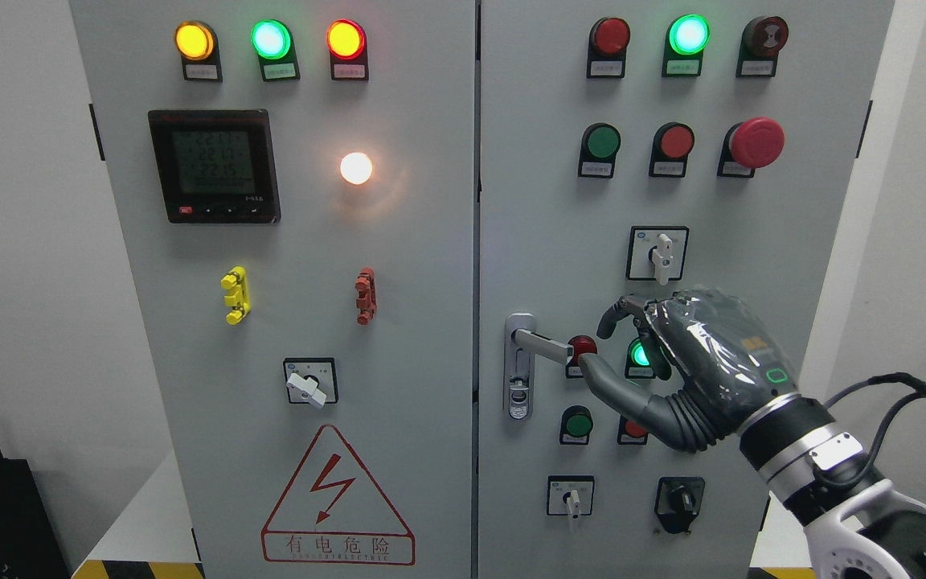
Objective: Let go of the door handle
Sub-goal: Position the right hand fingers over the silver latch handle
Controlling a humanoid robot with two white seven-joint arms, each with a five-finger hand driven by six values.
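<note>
Right robot hand (672, 366): fingers loosely spread, gripping nothing, thumb tip just beside lever end | door handle (529, 354): horizontal lever at left edge of right cabinet door (792, 241) | 2 doors shut.

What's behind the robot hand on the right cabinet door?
Behind the right robot hand, a lit green button shows between the fingers and a red button peeks out below. Part of both is covered. The door handle lies clear, left of the thumb.

Right hand (672, 370) glossy dark grey, ribbed thumb base, silver-black wrist, white forearm, black cables
</note>
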